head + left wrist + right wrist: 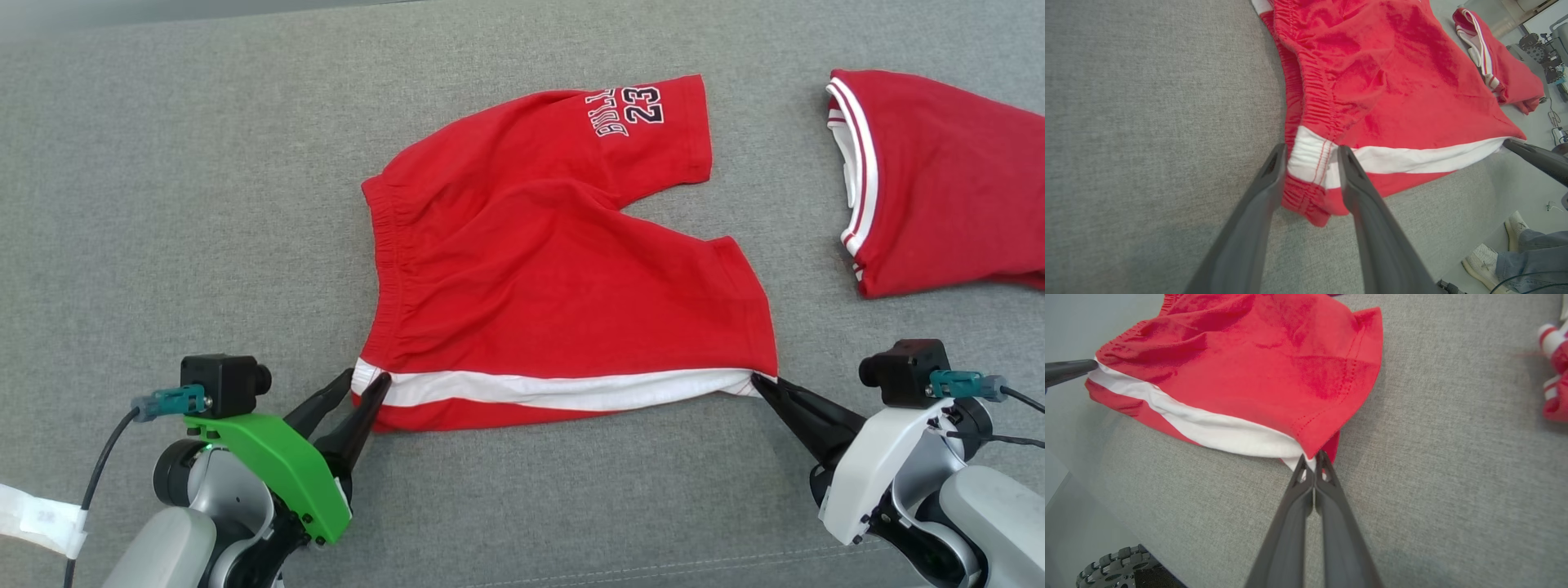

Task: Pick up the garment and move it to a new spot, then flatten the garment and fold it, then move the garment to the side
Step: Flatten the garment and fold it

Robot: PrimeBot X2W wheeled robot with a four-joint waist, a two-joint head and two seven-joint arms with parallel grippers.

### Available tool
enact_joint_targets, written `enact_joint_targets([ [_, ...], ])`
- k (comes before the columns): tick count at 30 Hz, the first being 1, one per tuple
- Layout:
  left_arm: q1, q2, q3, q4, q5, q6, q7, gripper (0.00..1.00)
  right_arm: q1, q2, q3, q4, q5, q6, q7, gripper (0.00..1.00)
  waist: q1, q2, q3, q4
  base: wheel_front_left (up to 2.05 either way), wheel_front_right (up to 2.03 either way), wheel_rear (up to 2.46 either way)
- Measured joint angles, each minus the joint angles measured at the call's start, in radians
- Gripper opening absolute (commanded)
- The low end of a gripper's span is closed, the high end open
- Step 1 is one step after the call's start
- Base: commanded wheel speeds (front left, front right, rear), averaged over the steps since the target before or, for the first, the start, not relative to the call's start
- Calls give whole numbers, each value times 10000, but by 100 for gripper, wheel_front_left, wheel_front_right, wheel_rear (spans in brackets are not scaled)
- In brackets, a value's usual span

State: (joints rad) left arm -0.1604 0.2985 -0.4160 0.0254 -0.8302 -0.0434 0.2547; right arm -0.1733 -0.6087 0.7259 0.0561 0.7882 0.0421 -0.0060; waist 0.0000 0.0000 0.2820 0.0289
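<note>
The left gripper stands with jaws apart, straddling the white waistband corner of the red shorts. These lie spread mid-counter, and look like light, limp cloth, best taken at corners. The right gripper is pinched closed on the hem corner. The left wrist view adds cloth between the jaws, perhaps not yet pressed, and a person's shoes.

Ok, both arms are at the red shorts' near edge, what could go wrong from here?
1. The left jaws stand open around the white-striped waistband corner of the red fabric shorts; lifting now would likely raise one side only.
2. The right jaws pinch just the hem tip, which may slip out.
</note>
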Motion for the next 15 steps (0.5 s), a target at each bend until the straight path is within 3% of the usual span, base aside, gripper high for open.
enact_joint_targets([
  [2,30,-35,-6,23,-132,2,2,69,0,8,2,-2,0,0,-2,0,0,0,0,-17,0,0,0],
  [4,30,-36,-6,27,-132,2,6,64,0,12,2,-2,0,0,-2,0,0,0,1,-25,0,0,0],
  [7,30,-44,-35,33,-134,6,58,33,0,27,8,-2,0,0,-2,0,0,0,2,-50,0,0,0],
  [9,29,-52,-46,35,-136,6,90,0,0,36,8,-2,0,0,-2,0,0,0,1,-69,0,0,0],
  [15,31,-19,-59,46,-186,8,222,0,0,48,6,2,0,-2,-2,0,0,0,-11,-116,0,0,0],
])
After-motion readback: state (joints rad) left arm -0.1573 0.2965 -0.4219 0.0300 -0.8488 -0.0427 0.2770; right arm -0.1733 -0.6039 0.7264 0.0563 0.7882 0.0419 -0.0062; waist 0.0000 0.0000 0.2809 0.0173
